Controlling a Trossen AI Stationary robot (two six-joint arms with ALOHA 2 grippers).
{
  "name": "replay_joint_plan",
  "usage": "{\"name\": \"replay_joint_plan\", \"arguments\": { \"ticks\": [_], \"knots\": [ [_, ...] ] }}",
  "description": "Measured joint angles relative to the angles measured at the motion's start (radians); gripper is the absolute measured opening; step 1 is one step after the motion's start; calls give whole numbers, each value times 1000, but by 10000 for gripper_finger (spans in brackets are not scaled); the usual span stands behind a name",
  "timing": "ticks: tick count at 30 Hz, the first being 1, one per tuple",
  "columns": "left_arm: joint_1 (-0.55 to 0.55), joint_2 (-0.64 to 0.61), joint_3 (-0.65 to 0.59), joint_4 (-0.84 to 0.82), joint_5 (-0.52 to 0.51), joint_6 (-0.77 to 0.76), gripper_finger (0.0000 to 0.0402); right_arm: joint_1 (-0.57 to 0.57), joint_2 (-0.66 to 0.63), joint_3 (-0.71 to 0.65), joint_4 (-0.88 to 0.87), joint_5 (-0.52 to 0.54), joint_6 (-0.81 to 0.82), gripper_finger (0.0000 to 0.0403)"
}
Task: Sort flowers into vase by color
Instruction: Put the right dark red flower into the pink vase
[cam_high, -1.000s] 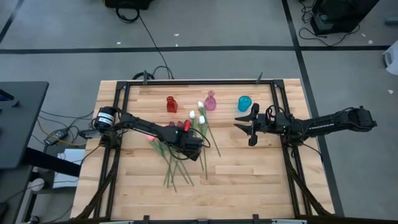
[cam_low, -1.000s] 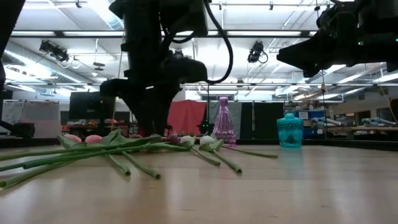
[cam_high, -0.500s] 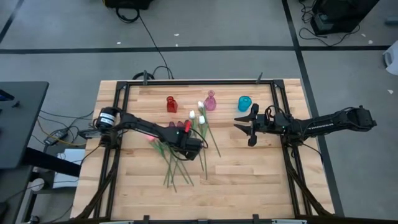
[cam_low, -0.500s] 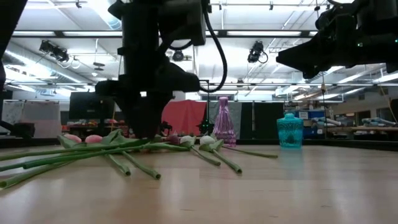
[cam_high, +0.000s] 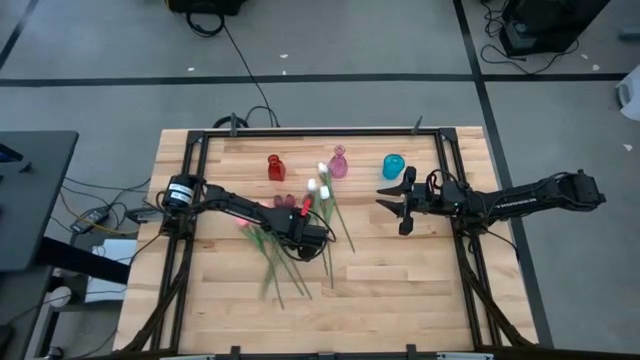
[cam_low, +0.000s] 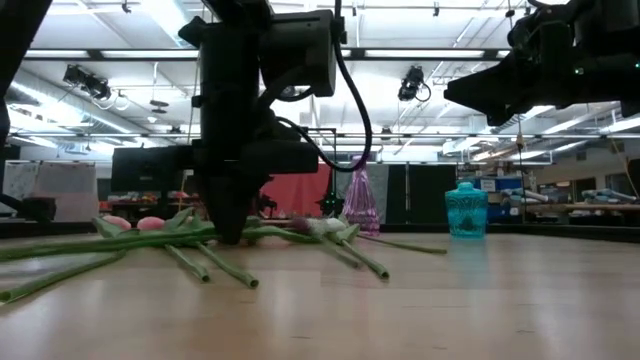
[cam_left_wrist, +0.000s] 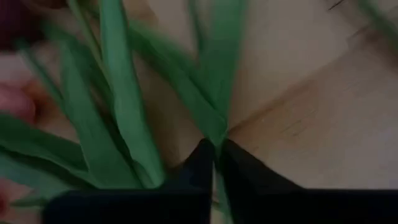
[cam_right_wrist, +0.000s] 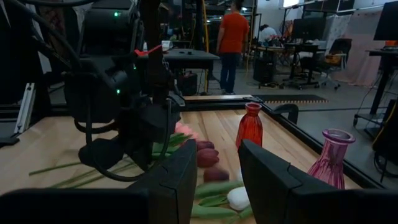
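Observation:
Tulips with long green stems (cam_high: 285, 255) lie in a loose heap on the table's middle; pink, dark red (cam_right_wrist: 206, 155) and white (cam_high: 324, 190) heads point toward the far edge. My left gripper (cam_high: 312, 233) is down in the heap, shut on a green stem, seen in the low view (cam_low: 230, 235) too. Along the far side stand a red vase (cam_high: 276, 167), a pink vase (cam_high: 339, 162) and a teal vase (cam_high: 392, 166). My right gripper (cam_high: 400, 205) hovers open, right of the heap and below the teal vase. My left gripper (cam_left_wrist: 214, 158) pinches one green stem (cam_left_wrist: 217, 132) between its fingertips, coming from above and pointing down at the table. Leaves crowd around the fingers. The stem lies on the wood among the others; how far along its length it is held does not show.
A black frame (cam_high: 300, 133) runs round the table's far edge and sides. Bare wood (cam_high: 400, 290) spreads over the near half and right of the heap. A person in an orange shirt (cam_right_wrist: 234, 34) stands in the room beyond the table.
My left gripper has sunk into the heap and its fingers have drawn together on a stem. The stems around it have been stirred, and those on the heap's near left side have shifted a little.

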Motion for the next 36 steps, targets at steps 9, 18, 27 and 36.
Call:
{"name": "replay_joint_plan", "arguments": {
  "ticks": [9,18,27,36],
  "knots": [
    [7,-84,5,2,-95,72,4,0,0,0,0,0,0,133],
    [25,-251,5,126,-258,214,3,0,0,0,-9,0,0,133],
    [146,-287,5,654,-210,719,3,0,0,0,-23,-56,14,133],
    [331,-220,4,1137,-92,1107,3,-1,-6,0,-44,-52,9,133]
  ]
}}
